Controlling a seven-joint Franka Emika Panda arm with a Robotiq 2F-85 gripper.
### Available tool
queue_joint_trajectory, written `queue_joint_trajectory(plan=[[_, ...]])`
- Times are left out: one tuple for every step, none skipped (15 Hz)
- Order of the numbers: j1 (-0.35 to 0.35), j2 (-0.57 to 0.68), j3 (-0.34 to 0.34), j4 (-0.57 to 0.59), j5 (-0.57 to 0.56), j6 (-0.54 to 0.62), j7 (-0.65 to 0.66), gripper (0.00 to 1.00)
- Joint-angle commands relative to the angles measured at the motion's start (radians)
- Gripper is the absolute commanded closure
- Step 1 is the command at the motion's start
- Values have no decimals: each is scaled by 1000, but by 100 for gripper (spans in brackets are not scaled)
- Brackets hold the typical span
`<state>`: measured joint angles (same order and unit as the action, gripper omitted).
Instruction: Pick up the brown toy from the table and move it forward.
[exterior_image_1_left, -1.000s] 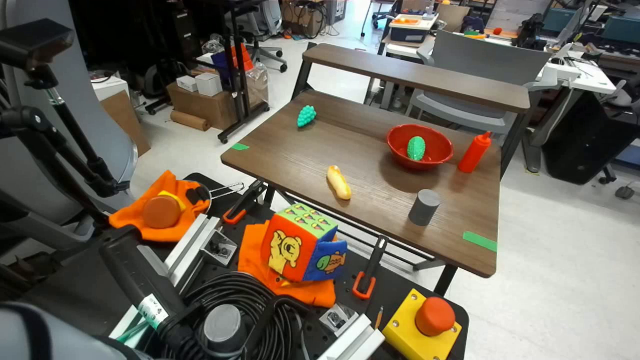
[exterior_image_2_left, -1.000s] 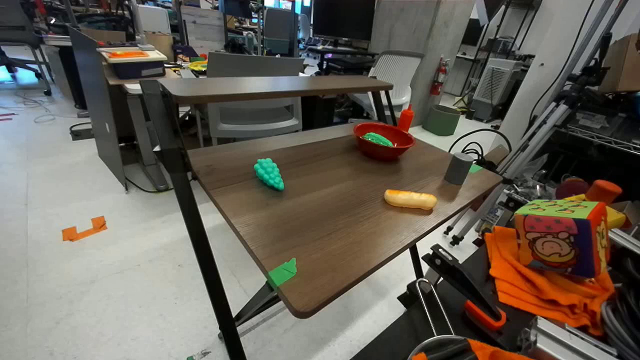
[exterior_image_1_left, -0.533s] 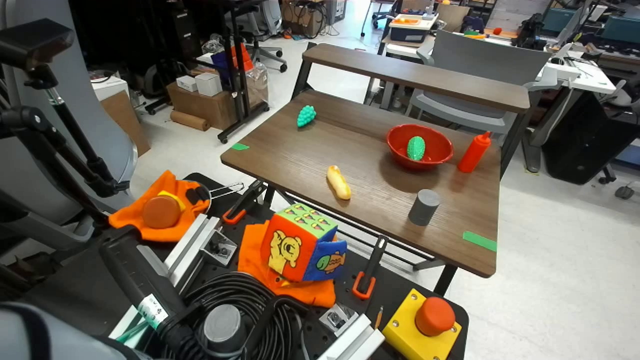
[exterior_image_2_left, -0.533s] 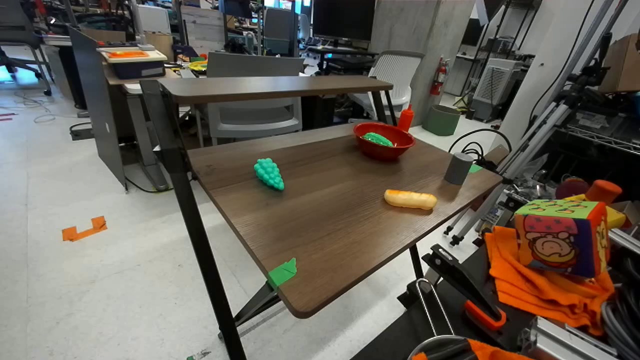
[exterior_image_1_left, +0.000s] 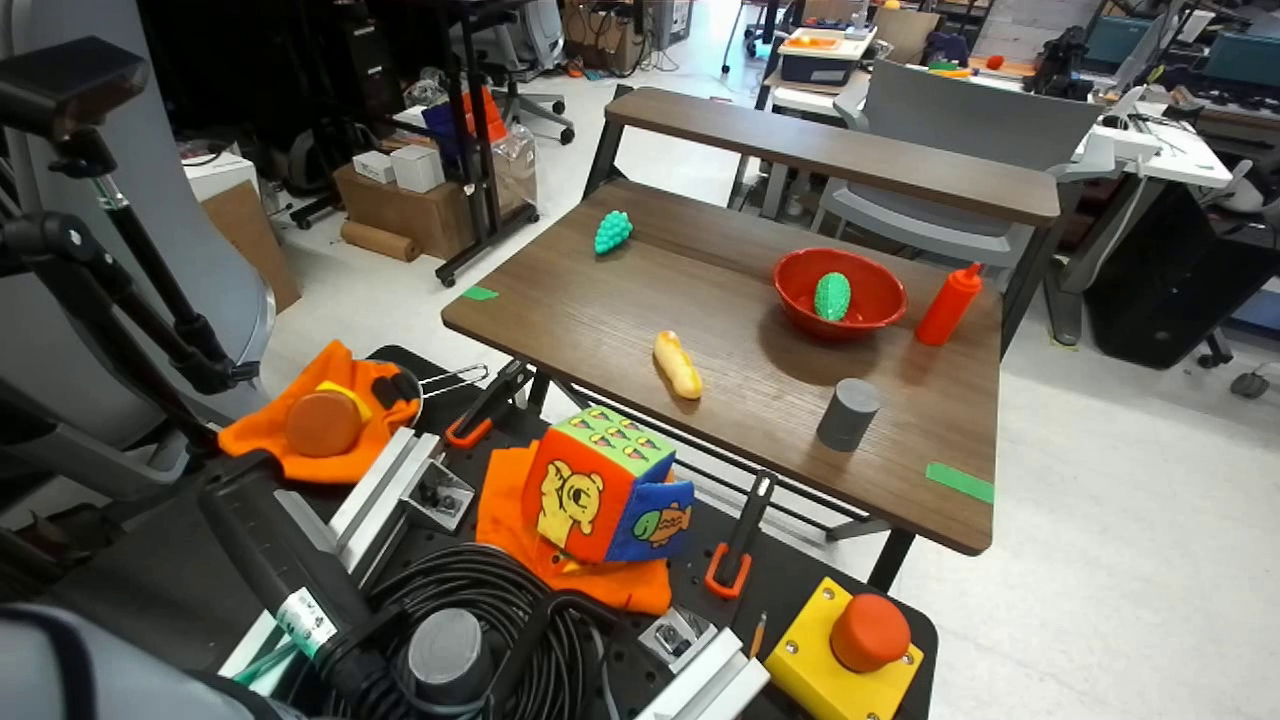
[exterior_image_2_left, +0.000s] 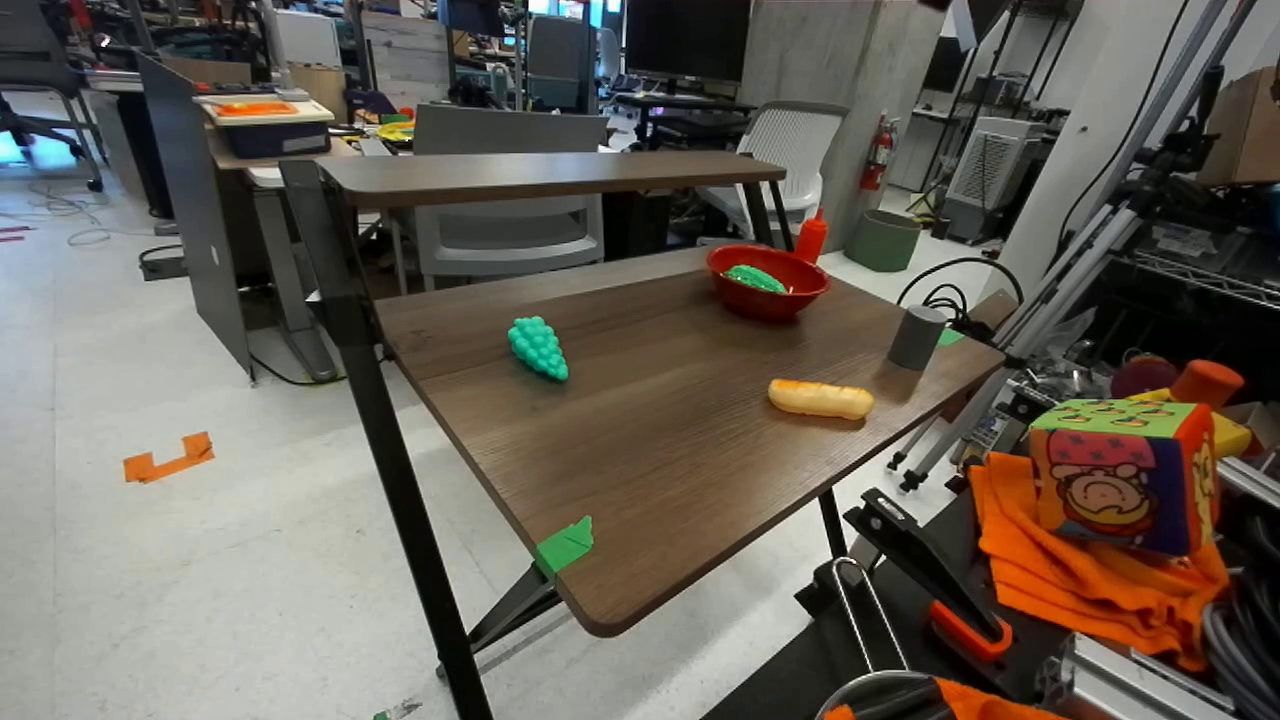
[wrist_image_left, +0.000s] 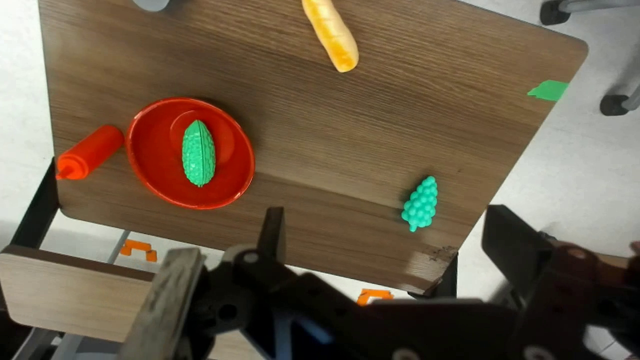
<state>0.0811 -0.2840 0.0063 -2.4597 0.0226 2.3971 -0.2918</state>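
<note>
The brown toy (exterior_image_1_left: 678, 365), a small oblong tan roll, lies on the brown table (exterior_image_1_left: 560, 300) near its front edge. It also shows on the table (exterior_image_2_left: 650, 450) in an exterior view, where the toy (exterior_image_2_left: 820, 399) lies lengthwise. In the wrist view the toy (wrist_image_left: 332, 37) is at the top edge, partly cut off, on the table (wrist_image_left: 400, 110). My gripper (wrist_image_left: 386, 209) is open and empty, its fingers wide apart high above the table's back part, well away from the toy. The arm is almost wholly out of the exterior views.
A red bowl (exterior_image_1_left: 800, 285) holds a green toy (exterior_image_1_left: 832, 297). A red bottle (exterior_image_1_left: 948, 305) stands beside it. A dark grey cup (exterior_image_1_left: 848, 415) stands near the front edge. A green grape-like toy (exterior_image_1_left: 613, 232) lies at the back. A raised shelf (exterior_image_1_left: 830, 150) runs along the table's back.
A small dark piece, perhaps the gripper's tip, has come into both exterior views at the top edge. The toy and the other objects have not moved.
</note>
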Motion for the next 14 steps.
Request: queue_joint_trajectory(plan=[[15,127,-23,-28,4,154,-117,0],[16,174,-20,-22,4,170,-140,0],[15,216,-14,-15,3,180,-160,0],[17,272,2,3,-6,192,-156,0],[16,322,12,15,-14,199,-170,0],[12,369,25,31,-34,197,-162,0],[9,420,37,51,-60,184,-160,0],[6,462,46,69,-96,173,-147,0],[3,501,49,84,-144,165,-132,0],[1,536,44,96,-198,162,-126,0],[2,571,37,112,-250,160,-117,0],[2,604,32,128,-292,159,-113,0],[3,635,24,142,-330,169,-102,0],[7,661,12,156,-375,173,-83,0]])
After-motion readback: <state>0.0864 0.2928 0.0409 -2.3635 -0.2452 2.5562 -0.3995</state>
